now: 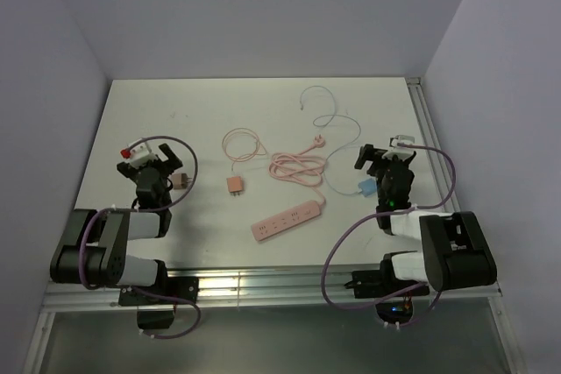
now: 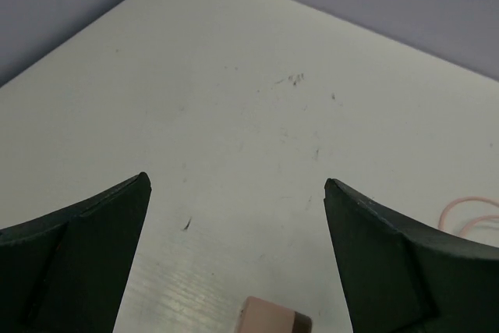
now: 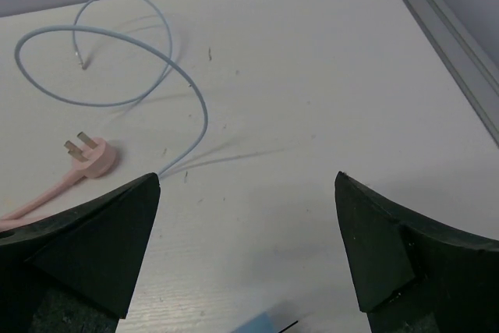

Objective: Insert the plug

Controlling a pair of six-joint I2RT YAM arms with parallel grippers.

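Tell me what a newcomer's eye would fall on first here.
The pink power strip lies mid-table, its cord coiled beyond it and ending in a free pink plug. Either side, the left gripper and right gripper sit open, holding nothing.

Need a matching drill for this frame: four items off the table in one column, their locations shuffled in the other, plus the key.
Items
1. pink power strip
2. blue adapter
3. pink plug
4. beige adapter

Places
A. just by the open left gripper
B. centre, lying diagonally, the item closest to the near edge
C. just by the open right gripper
D. far end of the coiled pink cord

Pairs: 1-B, 2-C, 3-D, 4-A
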